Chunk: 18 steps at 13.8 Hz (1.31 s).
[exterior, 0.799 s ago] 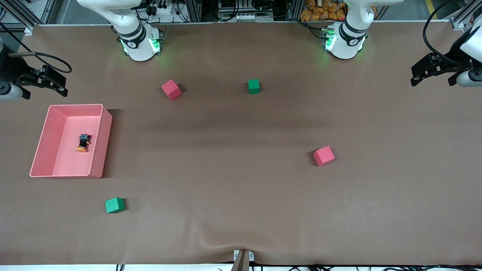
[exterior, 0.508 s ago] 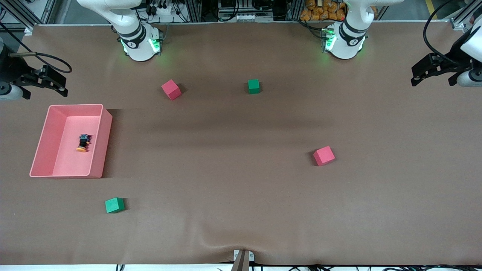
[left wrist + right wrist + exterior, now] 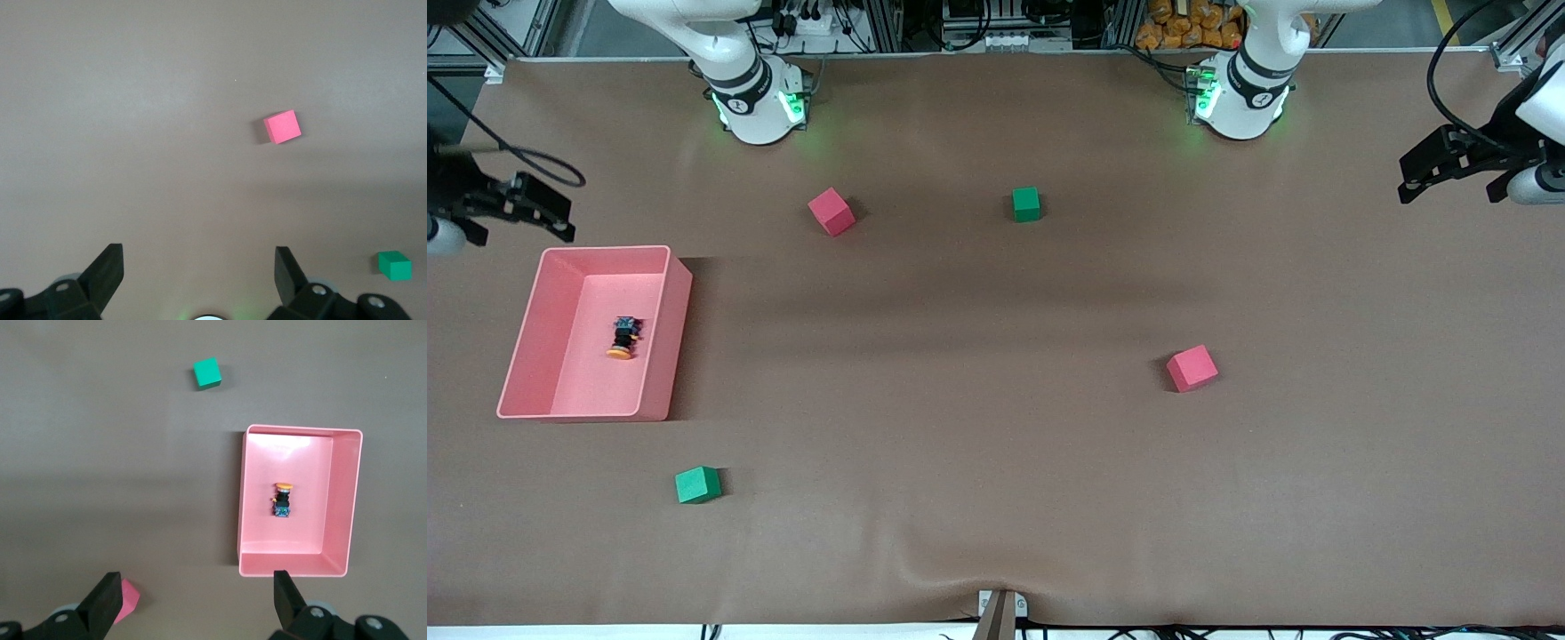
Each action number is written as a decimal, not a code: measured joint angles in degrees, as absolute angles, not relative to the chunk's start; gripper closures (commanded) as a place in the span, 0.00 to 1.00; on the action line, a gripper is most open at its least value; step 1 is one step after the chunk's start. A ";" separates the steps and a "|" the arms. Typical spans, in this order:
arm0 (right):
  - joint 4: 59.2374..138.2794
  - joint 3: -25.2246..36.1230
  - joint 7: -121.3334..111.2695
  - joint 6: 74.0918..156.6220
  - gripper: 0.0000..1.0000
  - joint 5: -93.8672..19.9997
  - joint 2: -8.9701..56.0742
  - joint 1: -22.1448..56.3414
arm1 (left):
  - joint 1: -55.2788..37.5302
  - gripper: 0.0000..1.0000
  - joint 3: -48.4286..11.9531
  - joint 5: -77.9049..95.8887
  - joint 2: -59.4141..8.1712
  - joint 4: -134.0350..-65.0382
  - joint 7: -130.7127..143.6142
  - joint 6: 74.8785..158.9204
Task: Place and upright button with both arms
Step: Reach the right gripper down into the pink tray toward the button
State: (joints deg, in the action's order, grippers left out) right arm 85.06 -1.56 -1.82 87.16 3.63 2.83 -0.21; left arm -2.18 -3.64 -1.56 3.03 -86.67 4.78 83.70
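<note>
A: Item one, right gripper. State?

B: Jaws wide apart, holding nothing. In the right wrist view both black fingers frame some table, with a pink cube beside the left one and only a corner of the pink bin between them. It hangs over the table at the right arm's end, just off the bin's rim.

A: Item two, the button?

B: Inside the bin, on its floor, lying on its side and not upright. Taking the front view as a clock face centred on the right gripper, the button sits at about five o'clock from it, and lower.

A: Long axis?

B: Runs twelve to six on that same face: black body toward twelve, orange cap toward six, meaning the cap points toward the front camera. It lies well clear of the bin's walls on all sides.

A: Item three, left gripper?

B: Also spread wide and empty, waiting over the left arm's end of the table. Its wrist view shows only a red cube and a green cube.

A: Nearer arm?

B: The right, by a wide margin; the left is well apart from the bin. My judgement: the right arm fetches first, closing across the short body.
</note>
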 measured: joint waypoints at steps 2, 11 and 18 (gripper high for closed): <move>85.18 -1.51 -1.86 88.25 0.00 6.45 5.89 -1.21 | -2.28 0.00 -4.01 -1.56 3.03 -86.59 4.81 83.70; 92.90 -1.24 -4.51 99.01 0.00 8.04 15.83 -12.07 | -2.25 0.00 -4.20 -1.16 3.03 -86.12 4.91 83.69; 103.34 -1.24 -14.06 114.66 0.00 7.45 19.26 -18.86 | -2.47 0.00 -4.34 -1.16 2.74 -86.14 4.91 83.69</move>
